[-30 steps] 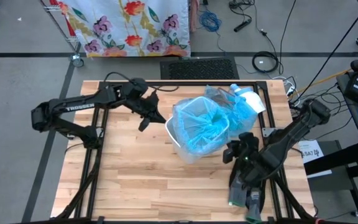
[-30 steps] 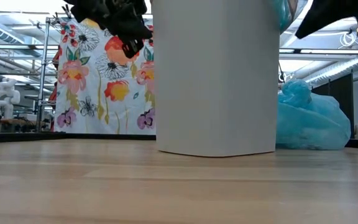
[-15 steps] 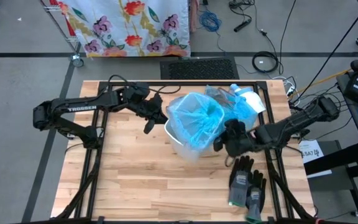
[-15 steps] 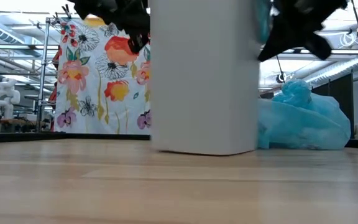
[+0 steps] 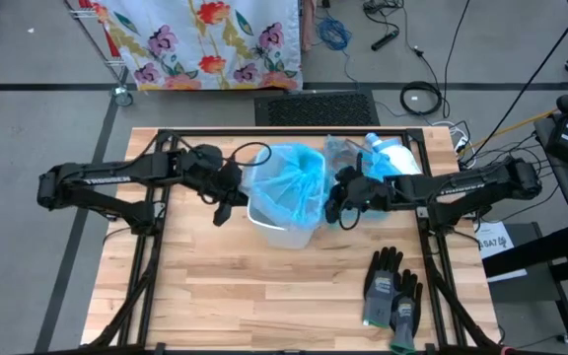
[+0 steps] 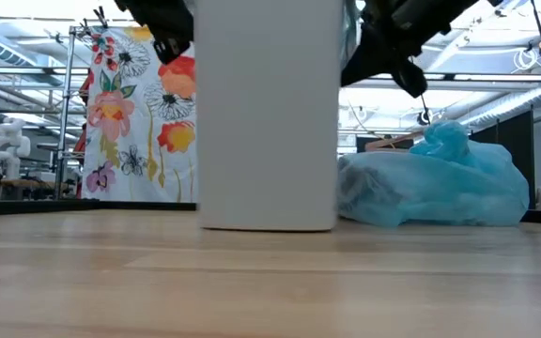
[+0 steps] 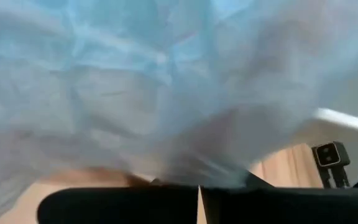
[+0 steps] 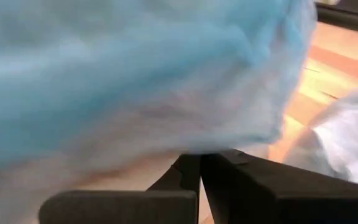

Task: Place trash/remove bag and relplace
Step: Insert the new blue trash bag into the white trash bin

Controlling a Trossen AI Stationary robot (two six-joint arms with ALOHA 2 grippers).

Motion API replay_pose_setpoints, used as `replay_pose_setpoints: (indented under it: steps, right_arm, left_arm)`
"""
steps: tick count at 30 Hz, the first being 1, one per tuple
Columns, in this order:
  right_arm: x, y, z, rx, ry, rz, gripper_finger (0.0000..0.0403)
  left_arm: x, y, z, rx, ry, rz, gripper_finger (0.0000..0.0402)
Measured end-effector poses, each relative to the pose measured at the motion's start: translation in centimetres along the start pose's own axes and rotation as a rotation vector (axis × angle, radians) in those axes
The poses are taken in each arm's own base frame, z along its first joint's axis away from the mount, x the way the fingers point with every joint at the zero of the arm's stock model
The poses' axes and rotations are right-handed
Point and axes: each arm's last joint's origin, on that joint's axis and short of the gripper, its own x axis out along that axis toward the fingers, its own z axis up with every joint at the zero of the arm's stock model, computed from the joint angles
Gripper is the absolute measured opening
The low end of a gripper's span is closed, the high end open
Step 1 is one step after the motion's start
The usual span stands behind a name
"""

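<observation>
At frame center of the high view, a white bin (image 5: pixel 282 219) stands on the counter (image 5: pixel 215 296), lined with a blue bag (image 5: pixel 292 182). Left claw (image 5: pixel 227 189) and right claw (image 5: pixel 341 200), both closed, pinch the bag at opposite rims. No trash scraps are visible.

One white bin (image 5: pixel 282 225), two blue bags (image 5: pixel 294 180), two gloves (image 5: pixel 392 293), two arms.

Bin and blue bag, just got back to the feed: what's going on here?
Both arms are at the white bin mid-table, fitting a blue bag over its rim. The left tool is at the bin's left side and the right tool at its right, each shut against the bag's plastic. A full, tied blue bag lies to the right of the bin, and a pair of work gloves lies at the table's front right.
</observation>
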Motion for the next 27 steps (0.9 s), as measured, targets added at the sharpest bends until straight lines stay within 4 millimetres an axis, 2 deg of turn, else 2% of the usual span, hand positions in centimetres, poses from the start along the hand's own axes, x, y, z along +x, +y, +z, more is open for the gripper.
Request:
replay_pose_setpoints:
  steps: [4, 9, 15, 19, 24, 27]
  right_arm:
    - [0.8, 0.0, 0.6, -0.007, 0.019, 0.069, 0.0]
    - [0.8, -0.6, 0.0, -0.009, 0.083, 0.012, 0.0]
    - [-1.7, -1.6, -0.1, 0.012, 0.128, -0.039, 0.0]
    - [-4.0, -1.6, 0.2, 0.041, 0.119, 0.012, 0.0]
    - [-6.0, -1.5, 0.4, 0.052, 0.089, 0.081, 0.0]
    - [-6.5, -1.6, 0.6, 0.056, 0.078, 0.097, 0.0]
  left_arm:
    - [-1.3, -1.0, -0.3, -0.025, -0.015, 0.038, 0.0]
    - [-3.2, -1.5, -1.5, -0.079, 0.019, 0.165, 0.0]
    - [-5.7, -2.2, -2.3, -0.09, -0.011, 0.206, 0.0]
    - [-7.0, -2.7, -2.5, -0.074, -0.065, 0.19, 0.0]
    - [-7.6, -3.0, -1.9, -0.058, -0.148, 0.17, 0.0015]
    - [-7.7, -3.1, -1.4, -0.05, -0.197, 0.146, 0.0035]
